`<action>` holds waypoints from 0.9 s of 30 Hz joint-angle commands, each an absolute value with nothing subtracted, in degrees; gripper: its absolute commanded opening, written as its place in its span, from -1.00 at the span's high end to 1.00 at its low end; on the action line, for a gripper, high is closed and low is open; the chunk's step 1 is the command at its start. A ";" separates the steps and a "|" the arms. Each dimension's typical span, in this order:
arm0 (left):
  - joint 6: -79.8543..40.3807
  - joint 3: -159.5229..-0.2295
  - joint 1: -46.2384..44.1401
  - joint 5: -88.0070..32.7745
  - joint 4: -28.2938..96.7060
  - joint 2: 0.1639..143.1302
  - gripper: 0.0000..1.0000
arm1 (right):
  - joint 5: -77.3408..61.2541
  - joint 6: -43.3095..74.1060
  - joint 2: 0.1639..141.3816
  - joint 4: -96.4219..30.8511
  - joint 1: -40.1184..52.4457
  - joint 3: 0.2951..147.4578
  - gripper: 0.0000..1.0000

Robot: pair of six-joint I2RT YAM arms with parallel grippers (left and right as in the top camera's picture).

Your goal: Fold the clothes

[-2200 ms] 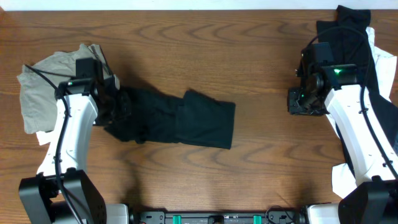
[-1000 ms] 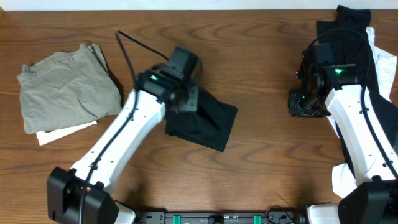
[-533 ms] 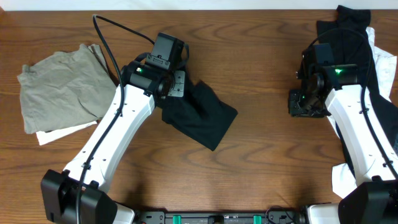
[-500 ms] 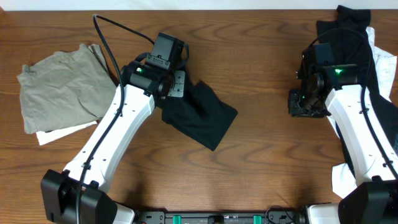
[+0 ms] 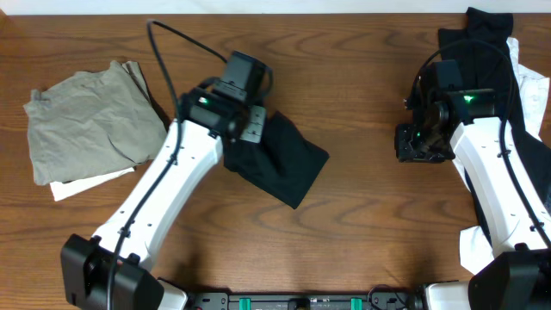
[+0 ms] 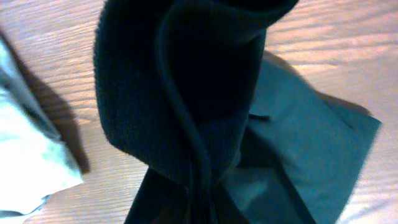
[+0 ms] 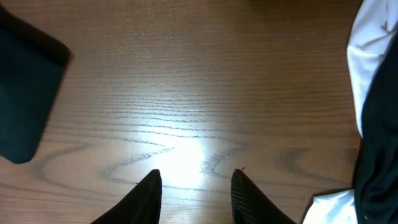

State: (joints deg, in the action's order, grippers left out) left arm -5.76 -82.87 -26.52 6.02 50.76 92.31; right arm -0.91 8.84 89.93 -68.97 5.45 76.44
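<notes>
Bunched black T-shirt (image 5: 288,164) fills the left wrist view and hides the fingers, held by left gripper (image 5: 247,131). Rest lies folded mid-table, near grey-green garment (image 5: 86,125). Fingers of right gripper (image 7: 196,193) spread, empty, above table (image 7: 186,93). Against half a second ago: left wrist slightly further right, T-shirt's held end moved with it

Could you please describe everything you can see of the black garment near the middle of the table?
The black garment is soft, matte fabric, folded into a compact bundle lying diagonally on the wooden table. Its upper-left end is bunched and lifted in the left gripper; the rest lies flat. No logo shows. It is apart from the grey-green garment.
</notes>
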 commanded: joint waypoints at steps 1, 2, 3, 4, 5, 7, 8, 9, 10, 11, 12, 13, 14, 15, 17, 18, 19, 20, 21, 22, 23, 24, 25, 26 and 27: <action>-4.93 -84.29 -29.67 6.50 50.68 92.42 0.85 | -1.96 7.86 89.52 -68.82 5.32 77.08 0.31; -4.95 -84.23 -30.55 6.50 50.70 92.82 0.85 | -1.96 7.86 89.52 -68.84 5.32 77.08 0.31; -4.95 -84.18 -31.24 6.50 50.74 93.32 0.86 | -1.96 7.86 89.52 -68.86 5.32 77.08 0.31; -4.97 -84.05 -31.92 6.48 50.76 93.84 0.85 | -1.96 7.86 89.52 -68.93 5.32 77.08 0.31; -4.97 -83.83 -32.62 6.48 50.76 94.39 0.85 | -1.96 7.86 89.52 -69.01 5.32 77.08 0.31; -4.97 -83.31 -34.37 6.48 51.18 95.59 0.85 | -1.93 7.86 89.52 -69.06 5.32 77.08 0.31; -4.97 -83.20 -35.31 6.48 51.51 96.27 0.85 | -1.93 7.86 89.52 -69.06 5.32 77.08 0.31; -4.97 -83.15 -36.03 6.48 51.81 96.66 0.85 | -1.93 7.86 89.52 -69.06 5.32 77.08 0.31; -4.97 -83.15 -37.08 6.48 52.05 97.14 0.85 | -1.96 7.86 89.52 -69.04 5.32 77.08 0.31; -4.99 -83.13 -38.17 6.48 52.14 97.58 0.86 | -1.93 7.86 89.52 -69.01 5.32 77.08 0.31; -5.06 -83.13 -39.13 6.48 52.07 97.76 0.86 | -1.93 7.86 89.52 -69.01 5.32 77.08 0.31; -5.23 -83.13 -40.29 6.48 51.99 98.00 0.86 | -1.93 7.86 89.52 -69.01 5.32 77.08 0.31; -5.39 -83.13 -41.50 6.48 51.83 98.06 0.86 | -1.93 7.86 89.52 -69.01 5.32 77.08 0.31; -5.41 -83.13 -42.52 6.48 51.79 98.06 0.86 | -1.93 7.86 89.52 -69.01 5.32 77.08 0.31; -5.41 -83.13 -44.45 6.50 51.83 98.06 0.86 | -1.93 7.86 89.52 -69.01 5.32 77.08 0.31; -5.41 -83.13 -45.36 6.50 51.99 98.06 0.86 | -1.93 7.86 89.52 -69.01 5.32 77.08 0.31; -5.41 -83.13 -46.00 6.48 52.14 98.06 0.85 | -1.93 7.86 89.52 -69.01 5.32 77.08 0.31; -5.76 -83.09 -46.65 6.50 52.42 98.06 0.85 | -1.93 7.86 89.52 -69.04 5.32 77.08 0.31; -6.31 -83.09 -47.11 6.50 52.73 98.06 0.85 | -1.93 7.86 89.52 -69.04 5.32 77.08 0.31; -6.79 -83.05 -47.46 6.48 53.10 98.06 0.84 | -1.93 7.84 89.52 -69.06 5.32 77.08 0.31; -7.44 -83.05 -47.77 6.50 53.71 98.06 0.81 | -1.93 7.86 89.52 -69.08 5.32 77.08 0.31; -7.79 -83.05 -47.99 6.48 54.33 98.06 0.70 | -1.93 7.84 89.52 -69.10 5.32 77.08 0.31; -7.79 -83.05 -48.12 6.44 55.05 98.06 0.55 | -1.93 7.86 89.52 -69.10 5.32 77.08 0.31; -7.79 -83.05 -48.27 6.44 55.83 98.06 0.34 | -1.93 7.84 89.52 -69.10 5.32 77.08 0.31; -7.79 -83.05 -48.38 6.09 56.58 98.06 0.33 | -1.93 7.84 89.52 -69.10 5.32 77.08 0.31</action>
